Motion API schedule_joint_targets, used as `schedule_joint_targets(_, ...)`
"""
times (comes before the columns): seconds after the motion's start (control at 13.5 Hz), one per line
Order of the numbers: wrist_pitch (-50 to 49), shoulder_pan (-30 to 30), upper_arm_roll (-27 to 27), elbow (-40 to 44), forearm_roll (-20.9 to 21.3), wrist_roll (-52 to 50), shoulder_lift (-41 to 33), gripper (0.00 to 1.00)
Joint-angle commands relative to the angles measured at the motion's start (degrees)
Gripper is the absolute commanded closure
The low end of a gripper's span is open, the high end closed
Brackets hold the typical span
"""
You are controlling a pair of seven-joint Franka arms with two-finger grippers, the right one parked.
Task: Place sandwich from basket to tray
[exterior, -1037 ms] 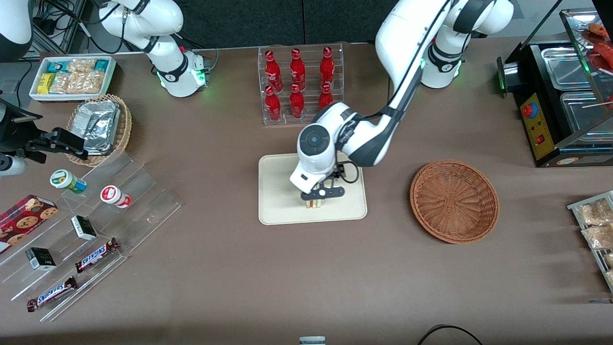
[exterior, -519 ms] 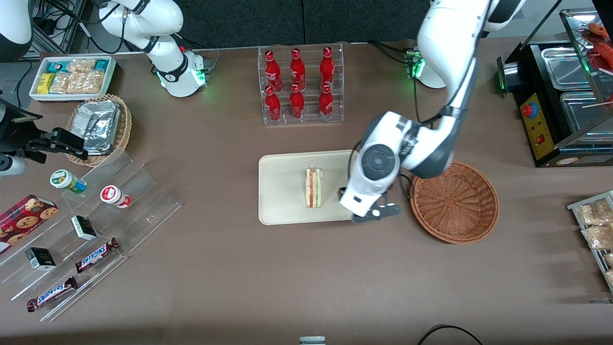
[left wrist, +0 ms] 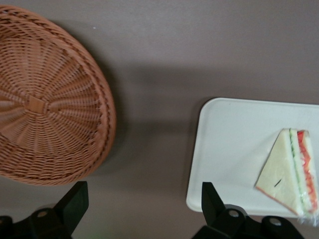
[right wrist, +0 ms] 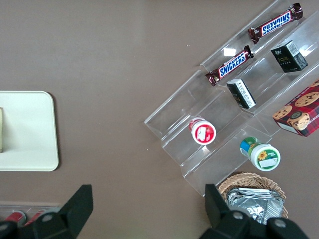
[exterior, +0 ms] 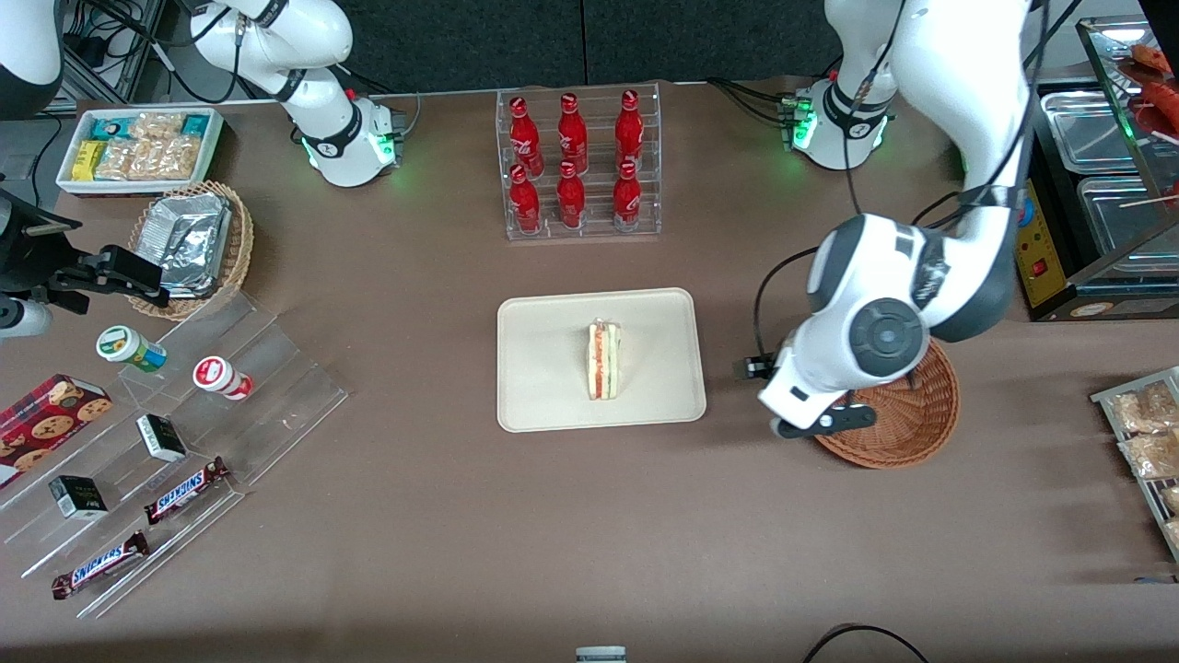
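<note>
The sandwich (exterior: 603, 361), a pale wedge with a red-orange stripe, lies on the cream tray (exterior: 543, 405) in the middle of the table; it also shows in the left wrist view (left wrist: 291, 172) on the tray (left wrist: 224, 144). The reddish-brown basket (exterior: 912, 424) stands beside the tray toward the working arm's end, and its inside looks empty in the left wrist view (left wrist: 45, 109). My gripper (exterior: 822, 422) hangs open and empty above the basket's rim nearest the tray, over the bare table between basket and tray (left wrist: 144, 199).
A clear rack of red bottles (exterior: 576, 161) stands farther from the front camera than the tray. A food warmer (exterior: 1087, 184) and a rack of snack bags (exterior: 1142, 433) stand at the working arm's end. Clear stepped shelves with snacks (exterior: 166, 433) lie toward the parked arm's end.
My gripper let go of the sandwich on the tray, rose, and swung away toward the basket. The sandwich now lies alone on the tray.
</note>
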Motion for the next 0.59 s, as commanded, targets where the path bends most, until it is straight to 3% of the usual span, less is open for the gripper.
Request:
schedule_joint_targets(0.0,-2.3,4.2,-1.9,-2.2,-1.3,2.5,-3.8,0.0)
schedule_joint_targets(0.22,-4.8,11.6,-8.0,-2.3,-0.5,3.2,-6.0,0.0)
schedule_joint_targets(0.52,-8.0,15.9,-8.8,-4.8,1.2,8.9,-12.6,0.0)
